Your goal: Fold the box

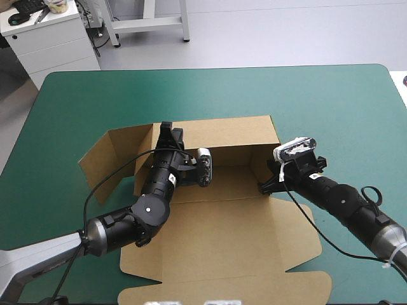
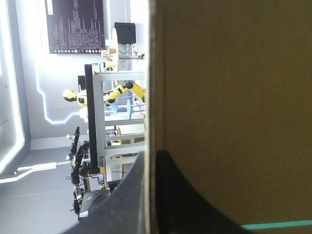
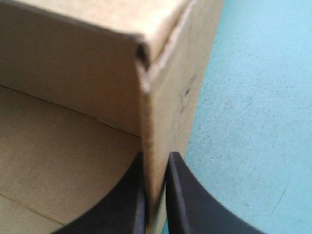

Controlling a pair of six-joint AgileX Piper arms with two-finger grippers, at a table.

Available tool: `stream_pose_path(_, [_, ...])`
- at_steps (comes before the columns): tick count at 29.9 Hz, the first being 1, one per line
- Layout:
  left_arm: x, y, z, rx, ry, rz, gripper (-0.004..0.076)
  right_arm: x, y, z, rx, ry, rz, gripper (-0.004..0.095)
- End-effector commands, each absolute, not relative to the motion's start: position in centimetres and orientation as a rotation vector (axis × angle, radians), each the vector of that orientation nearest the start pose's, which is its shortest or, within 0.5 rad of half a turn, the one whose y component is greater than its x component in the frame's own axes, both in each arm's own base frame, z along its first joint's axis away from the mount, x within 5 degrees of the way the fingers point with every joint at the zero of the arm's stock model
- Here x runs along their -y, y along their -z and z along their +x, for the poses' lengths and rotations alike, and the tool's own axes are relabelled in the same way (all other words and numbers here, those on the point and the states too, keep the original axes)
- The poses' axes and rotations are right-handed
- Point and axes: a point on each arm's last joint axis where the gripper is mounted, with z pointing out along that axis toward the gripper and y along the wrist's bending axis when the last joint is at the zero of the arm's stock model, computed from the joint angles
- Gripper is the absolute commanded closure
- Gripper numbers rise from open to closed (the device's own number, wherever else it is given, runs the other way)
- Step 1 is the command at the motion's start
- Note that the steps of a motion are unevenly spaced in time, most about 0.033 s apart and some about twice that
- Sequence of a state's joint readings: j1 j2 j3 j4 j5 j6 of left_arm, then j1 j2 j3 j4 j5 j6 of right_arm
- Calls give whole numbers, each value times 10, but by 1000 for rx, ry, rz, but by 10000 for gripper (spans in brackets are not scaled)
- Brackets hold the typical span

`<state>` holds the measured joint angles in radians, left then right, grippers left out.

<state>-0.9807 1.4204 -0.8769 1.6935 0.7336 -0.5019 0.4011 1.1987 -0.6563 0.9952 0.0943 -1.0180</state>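
The brown box [image 1: 222, 222] lies mid-table with its back wall raised and its lid flat toward the front edge. A side flap [image 1: 105, 159] spreads out to the left. My left gripper [image 1: 167, 132] is at the back left corner, shut on the upright wall there. In the left wrist view the board's [image 2: 229, 87] edge runs between my gripper's [image 2: 152, 195] black fingers. My right gripper [image 1: 263, 187] holds the right side wall low down. In the right wrist view that wall [image 3: 165, 97] stands pinched in my gripper [image 3: 156, 200], with the box floor to one side.
The teal-green cover [image 1: 318, 95] lies bare beyond the box's back wall and to its right, also outside the right wall [image 3: 253, 97]. The lid's front flaps [image 1: 222, 289] reach close to the table's near edge.
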Motion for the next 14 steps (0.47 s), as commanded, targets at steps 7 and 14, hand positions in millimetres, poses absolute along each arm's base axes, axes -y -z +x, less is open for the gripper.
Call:
stream_pose_path(7, [213,-317,213,-1152,-904,1390,730,-106,-281,223,-1979,-331,-490,923])
stream_pose_path(14, [214,-316,212,-1148,-881,1399,561,-106,-281,223,-1978,-330,-484,922])
